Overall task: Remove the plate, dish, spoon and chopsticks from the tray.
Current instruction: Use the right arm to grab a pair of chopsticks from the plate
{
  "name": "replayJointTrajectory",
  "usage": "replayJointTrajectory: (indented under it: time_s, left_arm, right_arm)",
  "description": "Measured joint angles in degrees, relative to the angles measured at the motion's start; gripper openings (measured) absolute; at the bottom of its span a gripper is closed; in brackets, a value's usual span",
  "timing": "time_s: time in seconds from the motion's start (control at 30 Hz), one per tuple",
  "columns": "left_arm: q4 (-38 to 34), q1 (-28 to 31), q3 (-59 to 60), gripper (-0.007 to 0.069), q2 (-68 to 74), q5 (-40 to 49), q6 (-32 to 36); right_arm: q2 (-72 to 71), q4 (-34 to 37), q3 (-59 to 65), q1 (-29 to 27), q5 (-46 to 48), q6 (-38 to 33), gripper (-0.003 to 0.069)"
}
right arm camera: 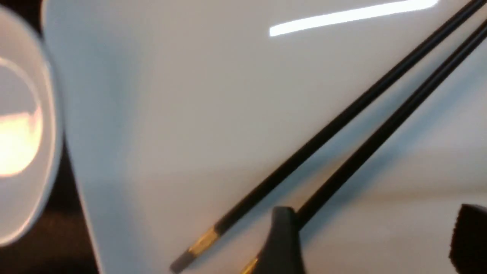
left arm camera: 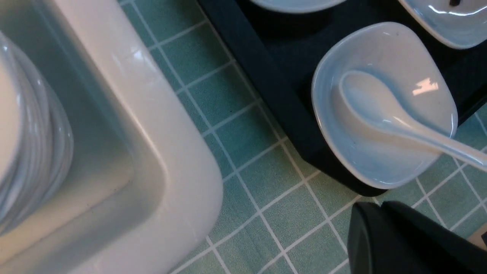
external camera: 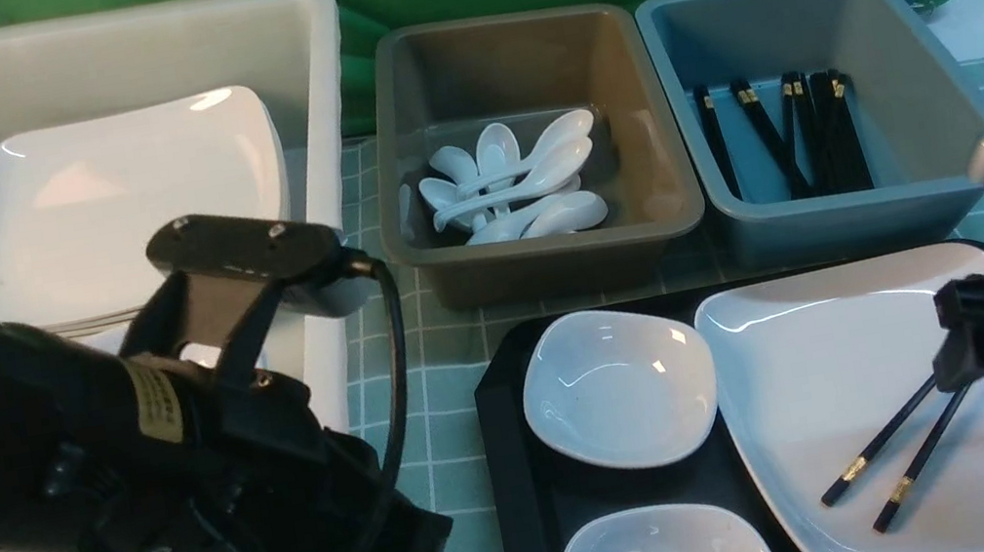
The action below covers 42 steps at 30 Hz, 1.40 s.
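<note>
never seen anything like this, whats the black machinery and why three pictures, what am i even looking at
It is a two-armed robot clearing tableware. The wide picture looks forward from between its arms; the other two come from cameras on its wrists. On the checked cloth sits a black tray with a large plate, a small dish, and a spoon lying in a second, nearer dish. Black chopsticks lie on the plate. Behind stand a white tub with stacked plates, a grey-brown tub with spoons, and a blue-grey tub with more chopsticks. The left fingers are shut and seem empty. The right fingers stand open over the chopsticks, not gripping them.
</note>
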Motion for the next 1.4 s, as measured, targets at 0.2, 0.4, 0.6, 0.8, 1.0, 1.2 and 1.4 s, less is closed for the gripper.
replayJointTrajectory:
  time_s: [0.2, 0.4, 0.6, 0.8, 1.0, 1.2, 1.4]
  left_arm:
    - [1.0, 0.0, 0.0, 0.0001, 0.0, 0.1, -0.1]
    - [1.1, 0.0, 0.0, 0.0001, 0.0, 0.1, -0.1]
    - [1.1, 0.0, 0.0, 0.0001, 0.0, 0.1, -0.2]
    - [1.0, 0.0, 0.0, 0.0001, 0.0, -0.1, -0.9]
    - [1.0, 0.0, 0.0, 0.0003, 0.0, -0.1, -1.1]
    - [1.0, 0.0, 0.0, 0.0008, 0.0, 0.0, -1.1]
    - [0.9, 0.0, 0.0, 0.0008, 0.0, 0.1, -1.3]
  right_arm:
    - [8.1, -0.4, -5.5, -1.1, -0.7, 3.8, 0.0638]
    - [14.2, -0.4, -11.2, -1.0, -0.4, 5.8, 0.0617]
    - [16.8, -0.3, -12.4, -0.8, 0.3, 7.9, 0.0564]
    - [17.6, -0.5, -13.0, -0.7, 1.3, 8.4, 0.0546]
    - [18.0, -0.6, -13.1, -0.7, 3.0, 9.2, 0.0291]
    - [18.2, -0.3, -13.1, -0.7, 4.2, 9.4, 0.0067]
    - [17.4, 0.0, -12.9, -0.6, 5.6, 9.4, 0.0067]
